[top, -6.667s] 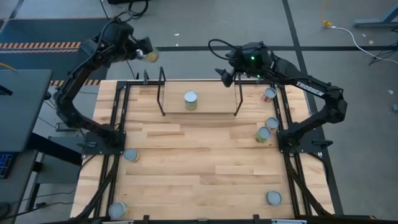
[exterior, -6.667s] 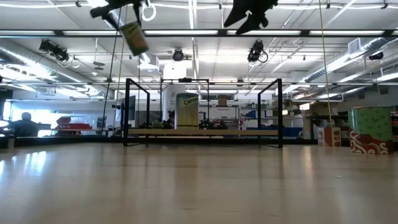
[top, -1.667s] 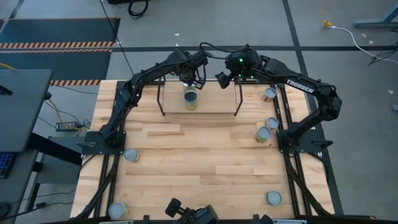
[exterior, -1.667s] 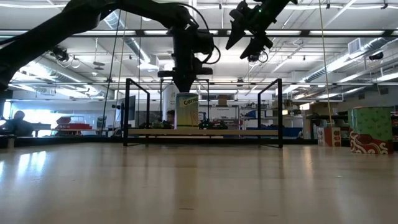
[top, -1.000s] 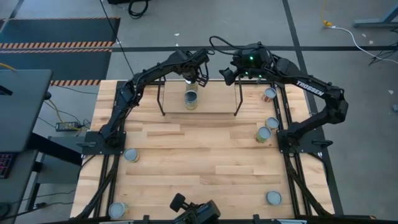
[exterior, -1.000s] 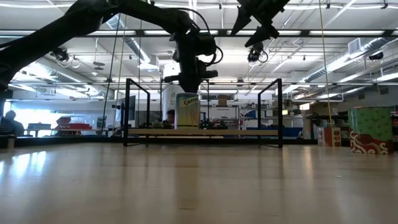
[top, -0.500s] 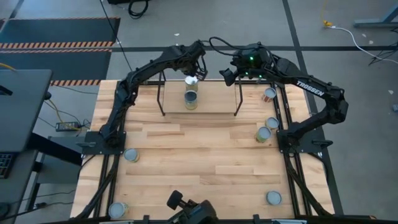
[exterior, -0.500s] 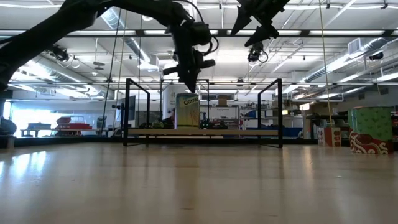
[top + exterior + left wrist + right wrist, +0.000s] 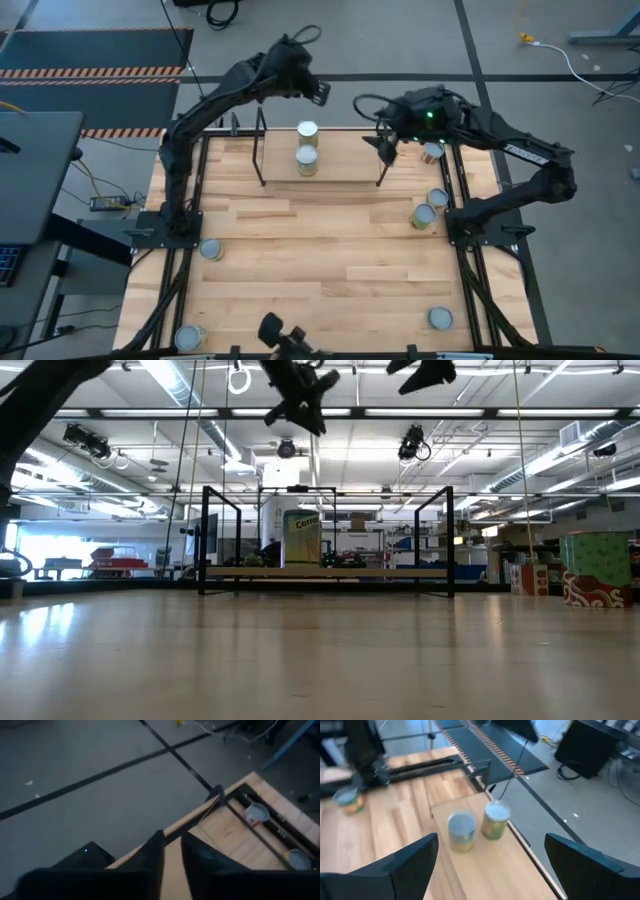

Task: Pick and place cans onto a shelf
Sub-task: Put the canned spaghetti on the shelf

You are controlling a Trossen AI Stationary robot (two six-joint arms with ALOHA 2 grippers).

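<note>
The shelf [image 9: 320,172] stands at the table's far edge, its wooden board between black end frames. Two cans stand upright on the board: one at the front [image 9: 307,160], one close behind it [image 9: 308,131]; both show in the right wrist view [image 9: 461,831] [image 9: 496,820]. The low view shows only the front can [image 9: 302,538]. My left gripper [image 9: 318,92] [image 9: 172,851] is high up beyond the table's far edge, fingers a narrow gap apart, holding nothing. My right gripper [image 9: 388,148] [image 9: 490,851] hangs wide open above the shelf's right end frame, nothing between its fingers.
Loose cans stand along the table's right side [image 9: 432,152] [image 9: 437,198] [image 9: 424,216] [image 9: 440,318] and at its near left [image 9: 210,249] [image 9: 190,338]. A dark object [image 9: 280,335] sits at the near edge. The middle of the tabletop [image 9: 320,260] is bare wood.
My left gripper has let go of the rear can and risen from just above the shelf, drawing back beyond the table's far edge. That can now stands on the board behind the front one. My right gripper has shifted a little toward the shelf's right end frame.
</note>
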